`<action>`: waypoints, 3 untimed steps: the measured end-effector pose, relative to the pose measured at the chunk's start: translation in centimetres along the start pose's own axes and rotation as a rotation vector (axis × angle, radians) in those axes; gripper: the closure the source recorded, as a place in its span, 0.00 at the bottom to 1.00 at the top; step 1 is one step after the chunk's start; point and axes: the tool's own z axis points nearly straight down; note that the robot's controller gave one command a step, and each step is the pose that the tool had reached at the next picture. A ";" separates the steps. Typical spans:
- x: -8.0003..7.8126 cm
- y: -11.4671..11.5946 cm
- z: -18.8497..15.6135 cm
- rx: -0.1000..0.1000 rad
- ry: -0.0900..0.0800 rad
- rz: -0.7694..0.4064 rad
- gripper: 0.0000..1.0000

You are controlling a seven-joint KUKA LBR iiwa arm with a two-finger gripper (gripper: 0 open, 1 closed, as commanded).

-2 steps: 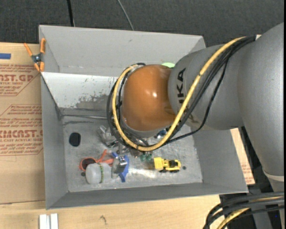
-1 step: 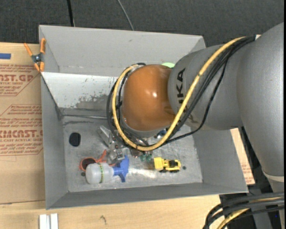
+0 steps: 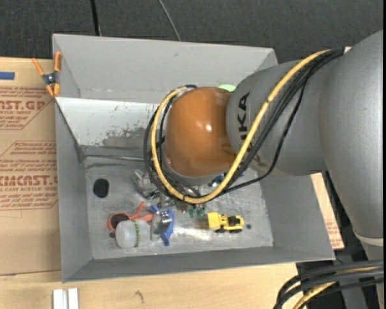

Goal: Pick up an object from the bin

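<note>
My gripper (image 3: 145, 184) shows as grey metal parts poking out under the lower left of the orange cover, low over the bin's floor near its middle. Just below it lies a small blue thing (image 3: 164, 225) beside thin orange-red pieces (image 3: 139, 211). Left of those, a white rounded thing (image 3: 126, 235) rests next to a red ring (image 3: 118, 219). A yellow toy vehicle (image 3: 225, 222) lies on the floor to the lower right of the gripper. I see nothing held in the gripper.
A small black round thing (image 3: 101, 187) sits alone on the floor's left side. A bit of green (image 3: 226, 87) peeks out behind the cover at the back. The arm and its cover hide the bin's middle and right.
</note>
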 end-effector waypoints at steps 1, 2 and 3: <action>0.0 0.0 0.0 0.000 0.000 0.000 0.00; -1.8 -1.1 8.4 -0.001 0.001 -0.004 1.00; -1.8 -1.1 8.4 -0.001 0.001 -0.004 1.00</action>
